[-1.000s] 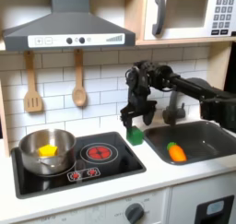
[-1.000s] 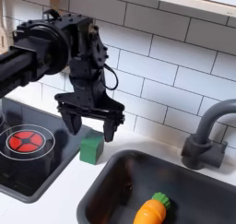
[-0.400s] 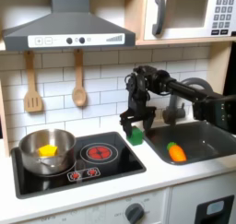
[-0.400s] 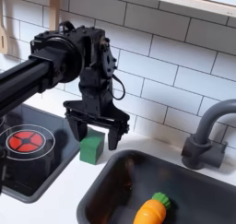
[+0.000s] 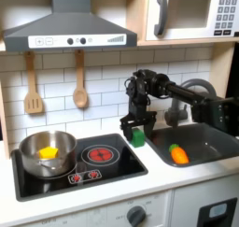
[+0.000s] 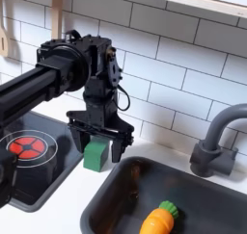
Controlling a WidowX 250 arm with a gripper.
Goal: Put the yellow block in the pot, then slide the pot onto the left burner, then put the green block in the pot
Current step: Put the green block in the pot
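Nearest us in the first exterior view we have the tabletop [image 5: 140, 189] front edge with a knob [image 5: 136, 214] in the cabinet face below it. Next back is the black stovetop [image 5: 131, 163]. The pot [image 5: 47, 152] sits on the left burner, at the first exterior view's left end of the stovetop, and hides that burner. The yellow block [image 5: 48, 153] lies inside the pot. Beside it, on the first exterior view's right, we see the other burner [image 5: 98, 155], red rings bare.

Sink [image 5: 217, 142] is set in the tabletop toward the first exterior view's right edge. An orange carrot toy [image 6: 157, 220] lies in the basin near its front wall; we see it in both exterior views.

The green block [image 6: 95, 155] stands on the tabletop strip between the stovetop's edge and the sink rim, toward the back. The gripper [image 6: 96, 146] is down over it, jaws spread, one finger on either side of the block. We can't tell whether the fingers touch it; they are not clamped on it and the block sits flat on the tabletop.

Farther back: the faucet [image 6: 214, 142] behind the sink, white tile wall [image 5: 103, 67], and two wooden utensils [image 5: 56, 86] hanging on it. Range hood [image 5: 67, 30] and microwave [image 5: 191, 13] sit at the top.
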